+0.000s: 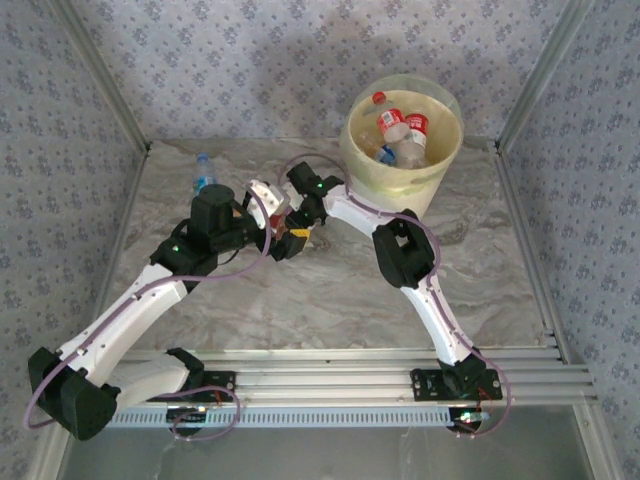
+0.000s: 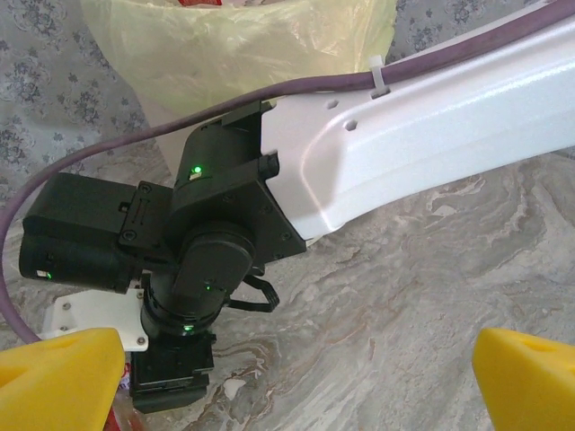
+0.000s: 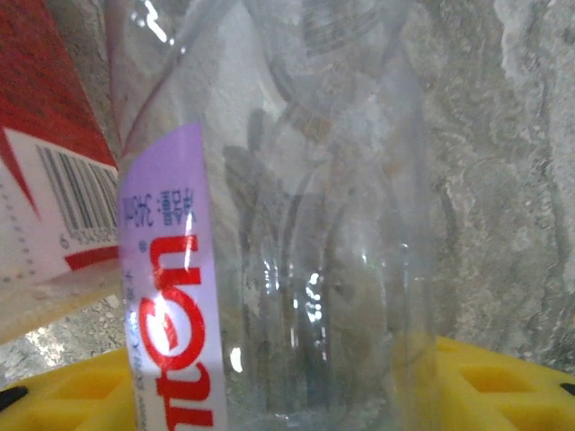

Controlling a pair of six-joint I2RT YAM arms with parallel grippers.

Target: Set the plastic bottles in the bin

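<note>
— Right wrist view: what is to be made of the clear bottle so close to the lens?
— It is seen running up the frame, set between the yellow fingers of the right gripper, with the marble table behind it. Whether the pads are pressed onto it cannot be told.

— Why would it be taken that way?
— A hold across the body is judged to be intended, so that the bottle can be lifted and carried to the bin. The bin is stood at the far right of the table, and several red-labelled bottles are already lodged inside it.

— And the left gripper?
— In the left wrist view its fingers are spread wide, with nothing clearly held between them. It is pointed at the right arm's wrist, with the bin's pale-yellow liner behind. In the top external view the two grippers are found close together, left of the table's middle.

— Can any writing be read?
— On the bottle's lilac label the red letters "ton" are made out, the word being cut off below. The small print above them is too fine to be trusted. Beside it a red-and-white label with a barcode is seen, its digits unreadable. A blue-capped bottle is seen lying at the far left, well apart from the bin
</note>
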